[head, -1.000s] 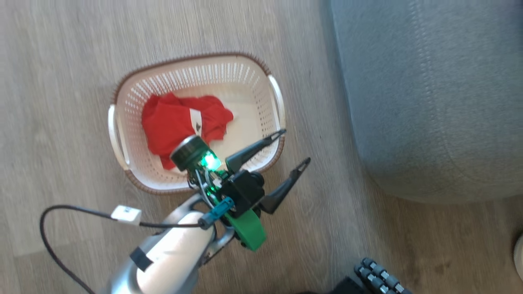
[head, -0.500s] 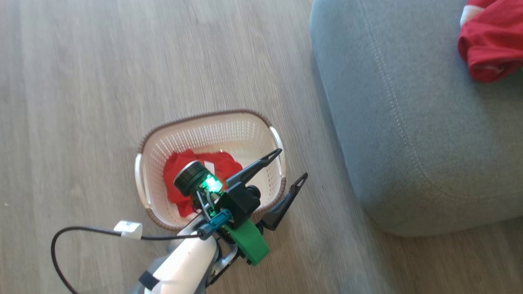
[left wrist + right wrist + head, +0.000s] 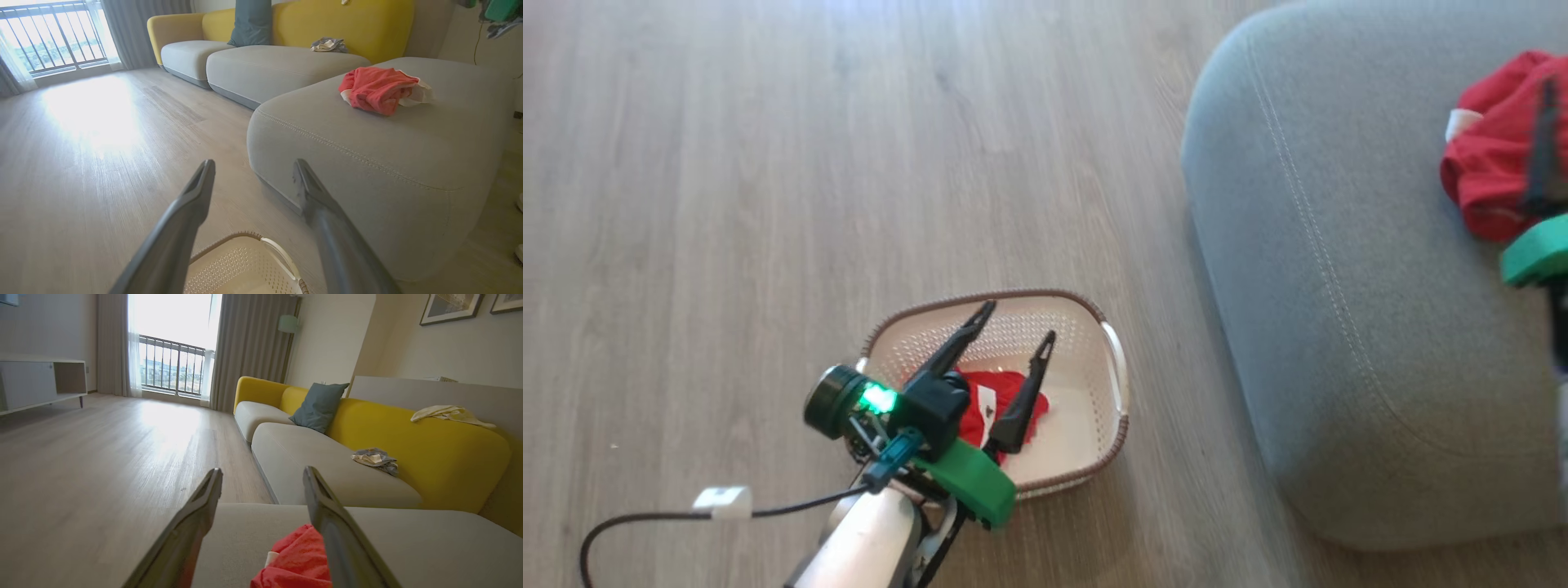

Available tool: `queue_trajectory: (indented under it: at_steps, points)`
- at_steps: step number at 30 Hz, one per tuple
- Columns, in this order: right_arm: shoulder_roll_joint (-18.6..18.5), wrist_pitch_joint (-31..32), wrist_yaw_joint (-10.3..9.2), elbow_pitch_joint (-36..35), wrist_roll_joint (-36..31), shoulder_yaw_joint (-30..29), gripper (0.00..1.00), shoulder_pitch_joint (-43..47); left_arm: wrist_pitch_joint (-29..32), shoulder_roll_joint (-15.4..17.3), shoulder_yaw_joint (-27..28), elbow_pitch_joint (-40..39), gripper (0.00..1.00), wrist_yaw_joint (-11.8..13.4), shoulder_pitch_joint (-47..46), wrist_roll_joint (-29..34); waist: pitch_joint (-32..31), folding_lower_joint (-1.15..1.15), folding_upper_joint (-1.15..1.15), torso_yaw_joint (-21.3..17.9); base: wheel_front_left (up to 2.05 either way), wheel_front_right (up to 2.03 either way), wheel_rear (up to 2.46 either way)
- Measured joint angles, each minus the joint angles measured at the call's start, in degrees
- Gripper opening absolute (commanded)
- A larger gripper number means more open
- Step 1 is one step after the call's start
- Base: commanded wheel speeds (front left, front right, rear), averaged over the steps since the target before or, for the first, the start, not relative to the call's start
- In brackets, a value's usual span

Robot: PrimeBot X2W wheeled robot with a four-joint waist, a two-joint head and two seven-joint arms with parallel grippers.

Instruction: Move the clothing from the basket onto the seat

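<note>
We log the left hand [image 3: 1021, 318] spread open and empty above the basket [image 3: 1112, 367] on the floor [image 3: 727, 204]; one red garment [image 3: 998, 385] lies inside. Farther off, the right hand [image 3: 262, 470], fingers parted, hovers over a second red garment [image 3: 1490, 163] on the grey seat [image 3: 1339, 286].

Colour rundown: the cream-white perforated plastic basket [image 3: 1078, 343] has a dotted hole pattern and a brown woven-look rim. The bright red soft fabric garment [image 3: 1001, 384] inside shows a white patch. The second red garment [image 3: 378, 87] has cream trim. The plain grey upholstered seat cushion [image 3: 1339, 327] has pale double stitching. The wood-plank floor [image 3: 768, 204] is grey-brown and grainy, and the rounded sofa back [image 3: 408, 437] is mustard yellow.
</note>
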Motion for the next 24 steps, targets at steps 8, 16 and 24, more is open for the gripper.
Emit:
queue_trajectory:
  at_steps: [8, 16, 24]
  points:
    - [3.88, 0.00, 0.00, -11.65, 4.87, 5.04, 1.00, 10.25, 0.00, -0.52, 6.08, -1.70, 1.00, 3.11, 3.93, -0.12, -3.70, 0.00, 0.00, 3.52, 0.00, 0.00, 0.00]
    - [6.75, 0.00, 0.01, -18.68, 5.50, 10.56, 1.00, 17.07, 0.00, -0.60, 12.15, -3.42, 1.00, 5.69, 6.04, -0.49, -5.47, 0.00, 0.00, 5.98, 0.00, 0.00, 0.00]
    - [9.01, 0.00, 0.00, -21.15, 6.32, 12.24, 1.00, 23.95, 0.00, -0.74, 13.63, -4.75, 1.00, 7.89, 8.81, -0.51, -6.53, 0.00, 0.00, 7.93, 0.00, 0.00, 0.00]
